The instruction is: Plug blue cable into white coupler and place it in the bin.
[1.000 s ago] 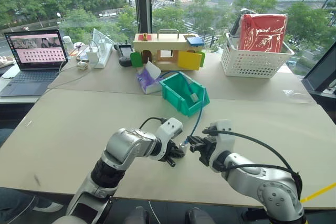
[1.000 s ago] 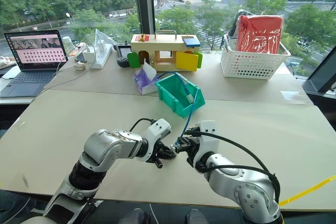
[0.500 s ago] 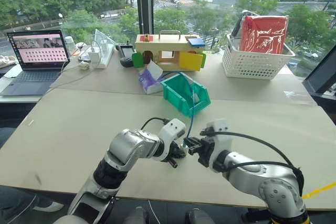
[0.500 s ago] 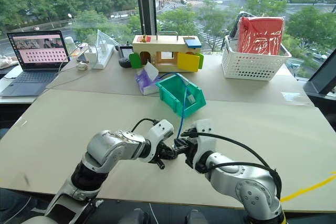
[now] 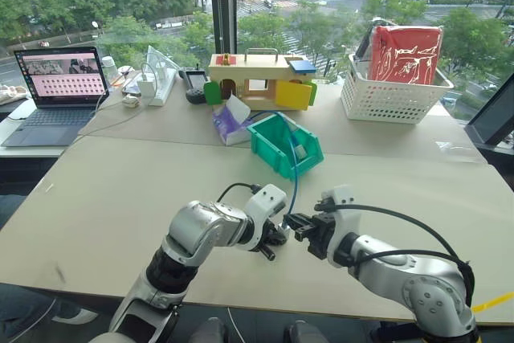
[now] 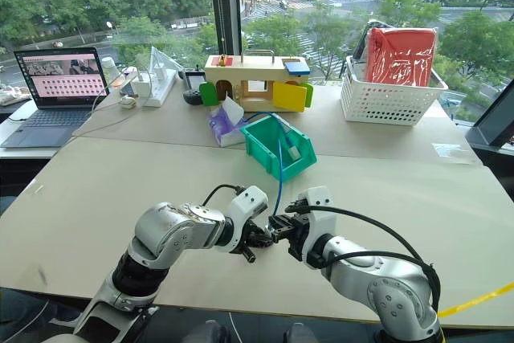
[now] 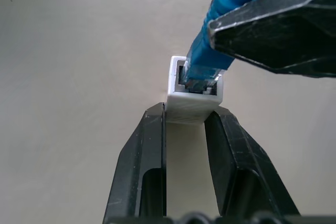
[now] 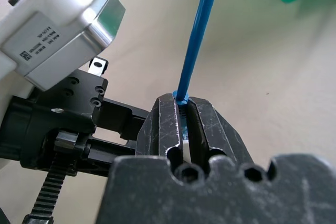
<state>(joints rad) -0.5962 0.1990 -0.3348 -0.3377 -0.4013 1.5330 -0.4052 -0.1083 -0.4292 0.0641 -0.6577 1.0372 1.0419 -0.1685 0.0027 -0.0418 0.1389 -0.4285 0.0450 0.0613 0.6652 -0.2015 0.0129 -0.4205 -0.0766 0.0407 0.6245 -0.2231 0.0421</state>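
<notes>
A: Blue cable point(image 5: 295, 173) runs from the bin point(image 5: 283, 144), past the worktop's middle, down to both grippers near its front edge.

B: Left wrist view?

A: Left gripper point(image 7: 185, 120) pinches the white coupler point(image 7: 192, 98); the plug sits in its socket, seemingly not fully home.

B: Right wrist view?

A: Right gripper point(image 8: 184, 109), clamped tight on the cable's plug end. I'd push straight along the socket, coupler held steady.

Cable point(image 7: 210, 56) tip in coupler point(image 7: 193, 97), seemingly
</notes>
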